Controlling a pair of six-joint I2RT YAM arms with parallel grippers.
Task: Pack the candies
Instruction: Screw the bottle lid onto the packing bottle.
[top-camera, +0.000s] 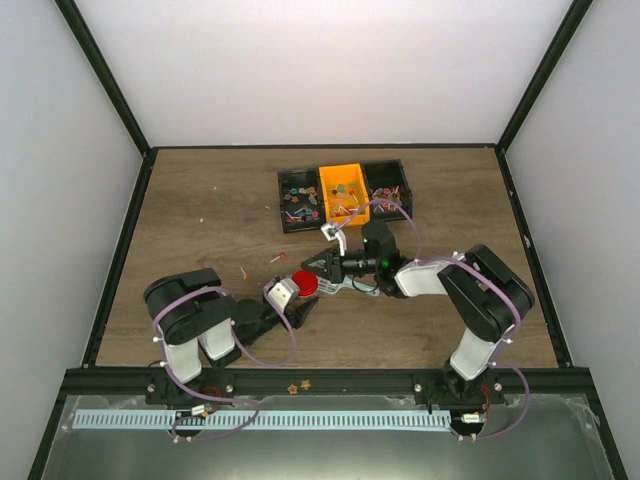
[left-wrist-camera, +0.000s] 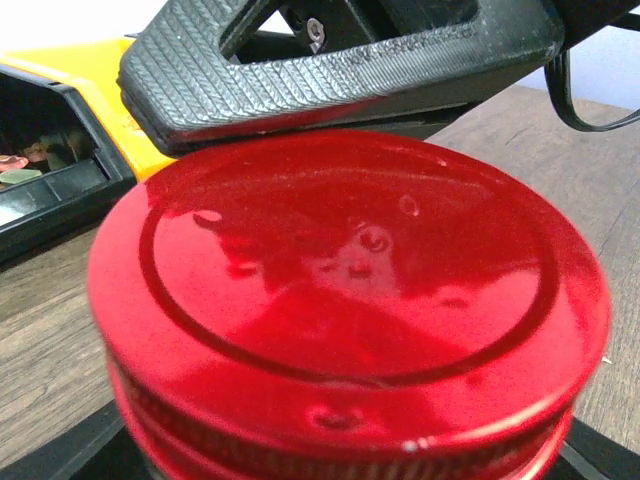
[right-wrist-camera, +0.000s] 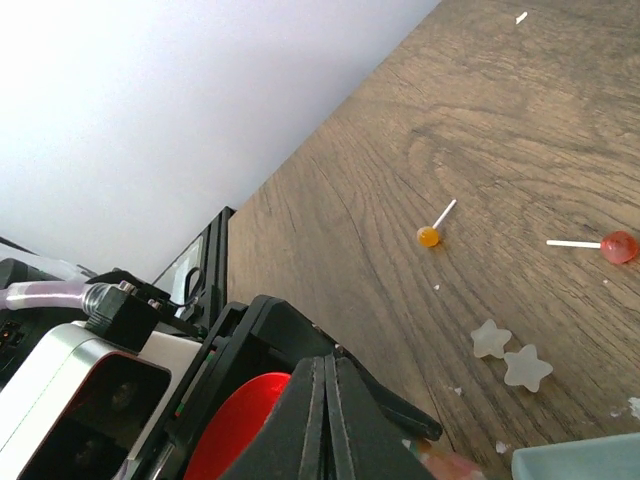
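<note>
Red lid (left-wrist-camera: 350, 300) in left jaws, right jaws closed

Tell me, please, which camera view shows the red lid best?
The left wrist view: the red lid fills the frame, its flat top and ridged rim clear. The top external view shows it only as a small, distant red disc; the right wrist view shows a red sliver behind that camera's own shut fingers.

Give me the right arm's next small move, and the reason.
The right tool is shut just over the red-lidded jar that the left tool seems to hold. Probably open it and bring it around the lid, since with the lid on no candies can go in.
</note>
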